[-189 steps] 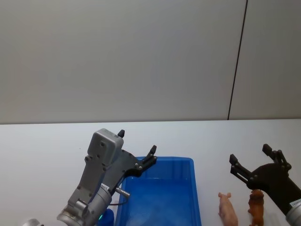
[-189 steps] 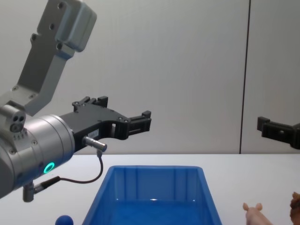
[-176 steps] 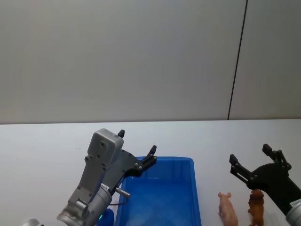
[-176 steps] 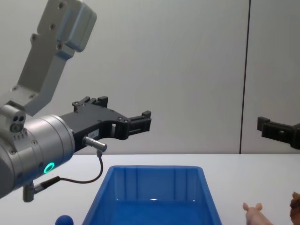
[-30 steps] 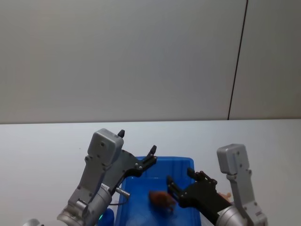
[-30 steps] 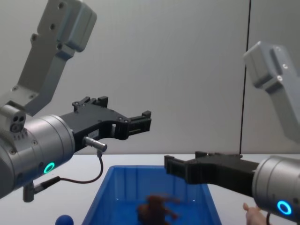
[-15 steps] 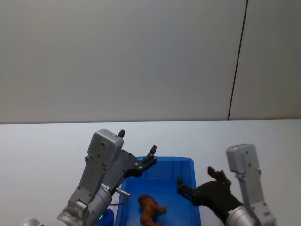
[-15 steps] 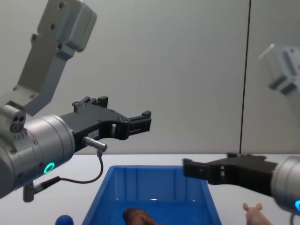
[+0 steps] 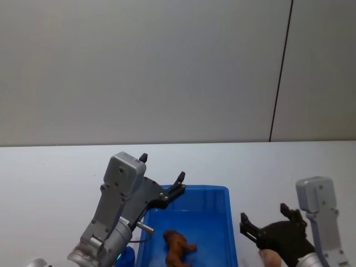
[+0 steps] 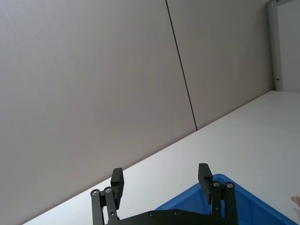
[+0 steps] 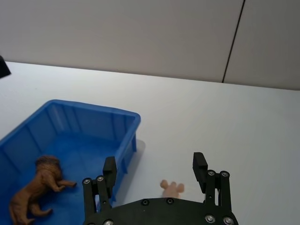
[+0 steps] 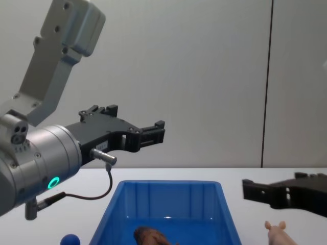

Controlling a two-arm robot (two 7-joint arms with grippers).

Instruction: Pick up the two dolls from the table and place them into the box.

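My right claw [image 9: 265, 216] hangs over the table [image 9: 55, 178] just to the right of the box [image 9: 206, 189], with its two black fingers spread wide and nothing between them. From my right wrist I look down past those fingers at the pink doll [image 11: 172, 187]. It sits on the white tabletop near the box's right wall but not touching it, and only its head end pokes out beyond my palm. From my head I see just a sliver of pink under the claw, so I cannot tell how the doll is posed. From my chest it shows at the bottom edge, snout and ears up, below the claw and clear of it. The brown doll [image 9: 177, 247] is already in the box, lying on its side on the blue floor towards the near left part, with its legs stretched out and its mane towards the back wall. It does not touch the walls as far as I can see. My left claw [image 9: 162, 167] is held up off the table above the box's far left corner, pointing forward towards the grey wall [image 9: 139, 72]. Its fingers are also wide apart and empty. A small blue round thing [image 12: 69, 240] lies on the table just outside the box's left wall, below my left arm.
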